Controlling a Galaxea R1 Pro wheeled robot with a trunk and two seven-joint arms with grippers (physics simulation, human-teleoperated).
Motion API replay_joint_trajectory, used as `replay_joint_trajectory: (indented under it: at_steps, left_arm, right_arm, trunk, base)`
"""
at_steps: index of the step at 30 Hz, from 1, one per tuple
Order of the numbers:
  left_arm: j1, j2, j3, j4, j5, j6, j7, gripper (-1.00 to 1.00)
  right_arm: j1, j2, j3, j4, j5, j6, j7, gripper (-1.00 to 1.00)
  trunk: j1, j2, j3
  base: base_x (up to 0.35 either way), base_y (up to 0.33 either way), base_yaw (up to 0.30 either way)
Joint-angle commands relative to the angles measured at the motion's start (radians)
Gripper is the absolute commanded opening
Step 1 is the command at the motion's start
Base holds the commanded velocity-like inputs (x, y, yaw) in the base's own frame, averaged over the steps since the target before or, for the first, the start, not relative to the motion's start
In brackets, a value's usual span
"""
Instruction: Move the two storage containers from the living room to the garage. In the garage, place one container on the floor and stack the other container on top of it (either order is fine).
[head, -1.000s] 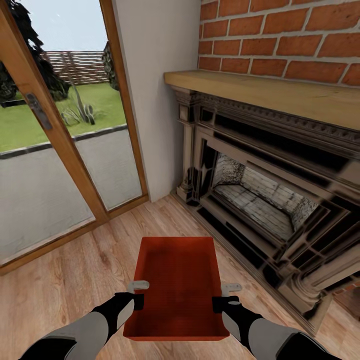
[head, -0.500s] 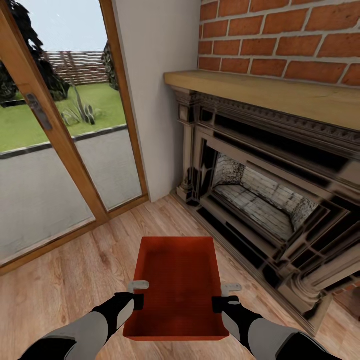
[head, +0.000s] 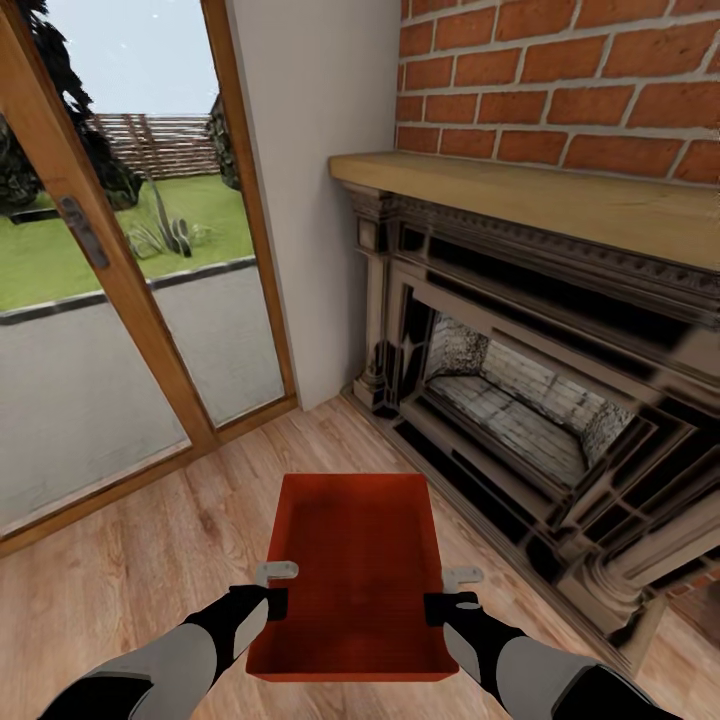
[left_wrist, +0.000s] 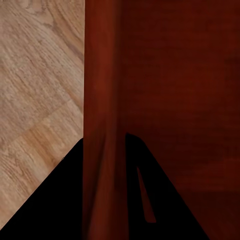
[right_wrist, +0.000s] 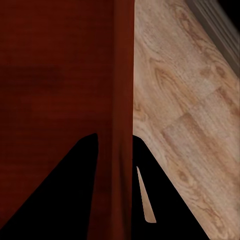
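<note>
head view, both hands gripping unlabelled storage container (head: 355, 560)

We tilted head camera slightly: fireplace (head: 530, 400), mantel (head: 560, 195) and glass door (head: 120, 300) slid lower in head view, more brick wall (head: 560, 80) showed above. Container (head: 352, 570) stayed in the same place in view.

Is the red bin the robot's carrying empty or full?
Empty: the bin shows only its bare ribbed base in the head view, nothing inside.
</note>
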Motion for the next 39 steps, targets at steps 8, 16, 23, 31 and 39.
replay_joint_trajectory:
  at_steps: [8, 16, 23, 31, 39]
  left_arm:
    - [0.000, 0.000, 0.006, -0.004, -0.004, 0.006, 0.008, -1.00]
    - [0.000, -0.001, 0.006, -0.004, -0.004, 0.006, 0.007, -1.00]
    - [0.000, -0.001, 0.006, -0.004, -0.004, 0.006, 0.006, -1.00]
    - [0.000, 0.000, 0.006, -0.004, -0.004, 0.006, 0.006, -1.00]
    - [0.000, -0.001, 0.006, -0.004, -0.004, 0.006, 0.006, -1.00]
  right_arm:
    - [-0.001, 0.005, 0.013, 0.001, -0.017, -0.001, 0.001, -1.00]
    - [-0.001, 0.005, 0.014, 0.002, -0.017, -0.001, 0.001, -1.00]
    - [-0.001, 0.005, 0.013, 0.002, -0.017, -0.001, 0.001, -1.00]
    - [-0.001, 0.005, 0.013, 0.002, -0.017, -0.001, 0.001, -1.00]
    - [-0.001, 0.006, 0.013, 0.002, -0.017, -0.001, 0.001, -1.00]
  trunk:
    - [0.001, -0.002, 0.011]
    - [0.001, -0.002, 0.024]
    - [0.001, -0.002, 0.035]
    - [0.001, -0.002, 0.047]
    - [0.001, -0.002, 0.060]
  base:
    - [0.000, 0.000, 0.000]
    - [0.000, 0.000, 0.000]
    - [0.000, 0.000, 0.000]
    - [0.000, 0.000, 0.000]
    - [0.000, 0.000, 0.000]
